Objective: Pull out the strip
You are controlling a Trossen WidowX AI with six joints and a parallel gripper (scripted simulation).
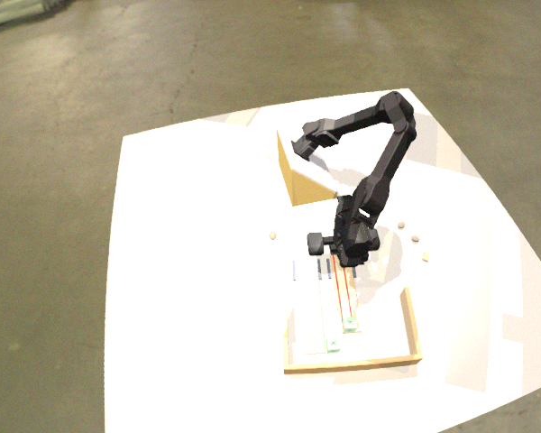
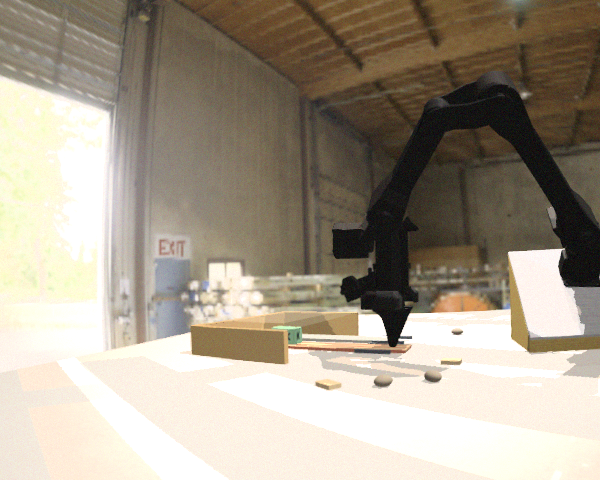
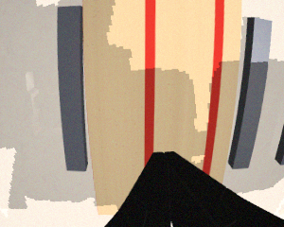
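Note:
My gripper (image 2: 393, 344) (image 3: 162, 162) is shut with nothing between its fingers. Its tip points down and is at or just above the tan strip with two red lines (image 1: 343, 289) (image 2: 341, 346) (image 3: 118, 118), near the strip's arm-side end. A green cube (image 1: 349, 324) rests on that strip's far end. A second green cube (image 1: 333, 345) stands close by, farther toward the frame's front wall, beside a very pale strip (image 1: 307, 317). Both cubes bear dark marks on top, too small to read. One marked green cube (image 2: 288, 334) shows behind the wall in the exterior view.
A low wooden frame (image 1: 354, 364) (image 2: 238, 343) surrounds the cubes on three sides. Short dark rails (image 1: 319, 269) (image 3: 73, 90) (image 3: 250, 109) flank the strip. The arm's base is at a yellow-sided wedge (image 1: 310, 188) (image 2: 518, 310). Pebbles (image 1: 272, 235) (image 1: 401, 225) (image 2: 383, 380) and small tan blocks (image 1: 425, 256) (image 2: 328, 383) lie around.

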